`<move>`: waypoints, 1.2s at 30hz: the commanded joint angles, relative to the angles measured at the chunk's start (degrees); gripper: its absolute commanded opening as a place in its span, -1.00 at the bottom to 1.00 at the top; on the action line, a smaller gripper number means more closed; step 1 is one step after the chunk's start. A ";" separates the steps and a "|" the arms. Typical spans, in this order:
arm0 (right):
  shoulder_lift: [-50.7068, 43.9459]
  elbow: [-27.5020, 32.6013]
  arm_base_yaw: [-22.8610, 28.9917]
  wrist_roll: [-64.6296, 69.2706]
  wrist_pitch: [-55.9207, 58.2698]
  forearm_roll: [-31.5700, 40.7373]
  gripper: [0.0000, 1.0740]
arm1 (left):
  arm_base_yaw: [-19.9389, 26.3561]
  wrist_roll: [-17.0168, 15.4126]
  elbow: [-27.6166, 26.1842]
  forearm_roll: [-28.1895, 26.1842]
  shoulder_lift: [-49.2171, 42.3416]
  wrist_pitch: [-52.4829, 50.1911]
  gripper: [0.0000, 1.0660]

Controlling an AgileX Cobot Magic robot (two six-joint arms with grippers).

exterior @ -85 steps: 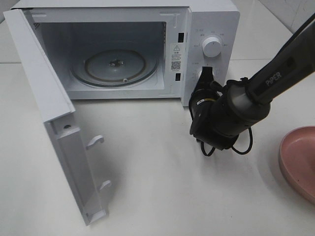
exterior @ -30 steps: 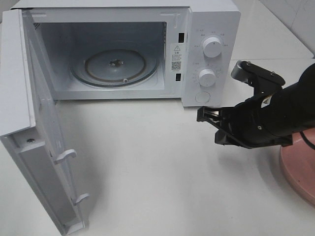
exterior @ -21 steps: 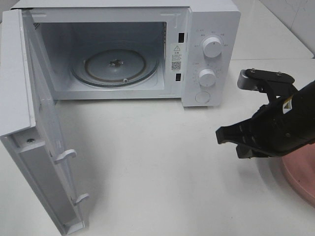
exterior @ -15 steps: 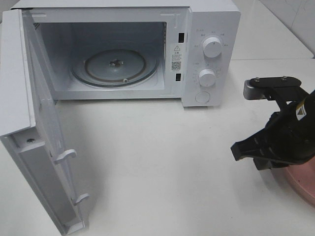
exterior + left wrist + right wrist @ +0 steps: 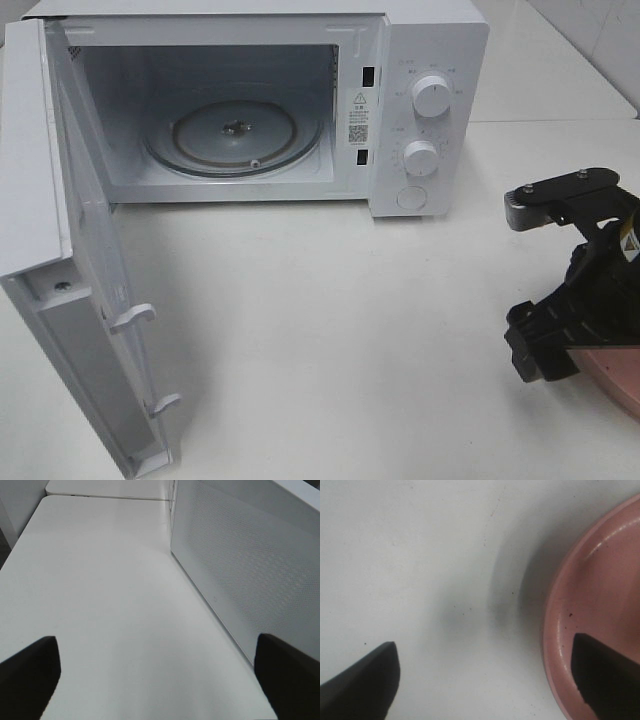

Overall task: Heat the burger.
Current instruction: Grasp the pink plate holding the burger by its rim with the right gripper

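The burger is out of view in every frame. My right gripper (image 5: 556, 338) hangs over the table at the right, pointing down at the left rim of the pink plate (image 5: 622, 378). In the right wrist view its fingers (image 5: 365, 680) stand far apart, open and empty, with one finger over the plate (image 5: 592, 605). The left gripper (image 5: 160, 680) is open too, with nothing between its fingers, low over the table beside the microwave's perforated door. It does not show in the exterior view.
The white microwave (image 5: 430, 40) stands at the back with its door (image 5: 70, 300) swung wide to the left. Its glass turntable (image 5: 235, 135) is bare. Two knobs (image 5: 431, 95) and a round button sit on its right panel.
The right arm has drawn away from the microwave's front panel, down and right to the pink plate, and its jaws have opened. The door swung wider earlier on.
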 commanded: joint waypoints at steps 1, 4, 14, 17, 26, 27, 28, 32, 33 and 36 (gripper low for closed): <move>-0.57 -0.63 -0.11 -0.06 3.84 -0.86 0.89 | 0.11 0.06 0.17 -0.34 -0.97 -0.86 0.83; -0.57 -2.23 -0.11 -0.11 7.10 -1.26 0.88 | 0.11 0.06 0.17 -0.34 -0.97 -0.86 0.83; -0.57 -4.58 -3.72 -0.63 9.57 -2.12 0.82 | 0.11 0.06 0.17 -0.34 -0.97 -0.86 0.83; -0.57 -4.58 -5.84 -2.06 9.57 -2.06 0.80 | 0.11 0.06 0.17 -0.34 -0.97 -0.86 0.83; -0.52 -4.58 -10.54 -4.58 7.45 0.29 0.74 | 0.11 0.06 0.17 -0.34 -0.97 -0.86 0.83; -0.34 -4.58 -10.83 -4.98 6.99 0.86 0.74 | 0.11 0.06 0.17 -0.34 -0.97 -0.86 0.83; -0.34 -4.58 -10.83 -4.98 6.99 0.86 0.74 | 0.11 0.06 0.17 -0.34 -0.97 -0.86 0.83; 2.52 -4.58 -10.83 -5.04 5.56 0.97 0.72 | 0.11 0.06 0.17 -0.34 -0.97 -0.86 0.83; 3.15 -4.58 -10.83 -4.93 5.16 0.97 0.71 | 0.11 0.06 0.17 -0.34 -0.97 -0.86 0.83; 5.50 -4.58 -10.83 -4.53 3.15 1.15 0.69 | 0.11 0.06 0.17 -0.34 -0.97 -0.86 0.83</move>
